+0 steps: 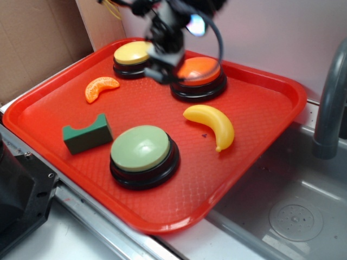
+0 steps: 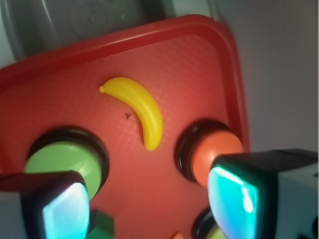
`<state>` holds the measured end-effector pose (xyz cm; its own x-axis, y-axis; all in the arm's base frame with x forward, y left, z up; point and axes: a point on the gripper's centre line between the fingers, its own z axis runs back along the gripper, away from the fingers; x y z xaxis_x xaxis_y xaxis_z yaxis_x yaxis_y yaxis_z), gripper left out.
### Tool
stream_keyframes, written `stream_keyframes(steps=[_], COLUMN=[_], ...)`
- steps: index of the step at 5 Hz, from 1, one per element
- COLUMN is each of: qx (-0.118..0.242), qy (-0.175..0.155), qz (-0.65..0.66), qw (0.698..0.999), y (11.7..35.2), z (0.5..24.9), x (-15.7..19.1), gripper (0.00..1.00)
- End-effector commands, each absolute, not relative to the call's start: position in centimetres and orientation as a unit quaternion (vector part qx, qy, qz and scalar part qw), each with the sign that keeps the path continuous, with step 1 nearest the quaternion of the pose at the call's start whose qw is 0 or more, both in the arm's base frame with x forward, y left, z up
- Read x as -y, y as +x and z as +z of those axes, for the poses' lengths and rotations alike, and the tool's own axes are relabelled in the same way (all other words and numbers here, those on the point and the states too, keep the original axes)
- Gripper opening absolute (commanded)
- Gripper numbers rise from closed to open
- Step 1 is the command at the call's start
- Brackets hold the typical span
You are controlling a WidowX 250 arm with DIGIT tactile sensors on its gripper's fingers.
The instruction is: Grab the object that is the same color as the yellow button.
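The banana (image 1: 211,125), lying free beside the orange button (image 1: 198,71), looks light, stiff and slippery, best pinched mid-curve by the tool (image 2: 149,204), now spread wide and empty.

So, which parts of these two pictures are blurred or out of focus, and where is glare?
Exterior view: the gripper and arm are smeared by motion blur, while the banana and red tray are sharp. Wrist view: the fingers in the foreground are out of focus with cyan glare on their pads; the banana is only slightly soft.
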<state>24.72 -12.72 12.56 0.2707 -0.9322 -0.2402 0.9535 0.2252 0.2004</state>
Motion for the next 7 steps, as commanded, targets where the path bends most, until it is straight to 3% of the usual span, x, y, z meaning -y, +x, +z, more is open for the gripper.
stream_keyframes(steps=[1, 2, 3, 4, 5, 6, 7], qx=[-0.025, -0.029, -0.061, -0.065, -0.061, -0.048, -0.004], qy=[0.131, 0.089, 0.055, 0.041, 0.026, 0.017, 0.038], qz=[-0.652, -0.679, -0.712, -0.716, -0.702, -0.687, -0.593], qw=[0.746, 0.728, 0.697, 0.694, 0.709, 0.725, 0.805], y=[25.4, 25.4, 25.2, 25.3, 25.8, 26.1, 25.8], z=[9.6, 7.2, 5.1, 3.9, 2.8, 3.1, 6.4], x=[12.5, 13.0, 13.8, 14.3, 14.8, 14.1, 12.7], gripper=[1.00, 1.00, 1.00, 1.00, 1.00, 0.00, 0.00])
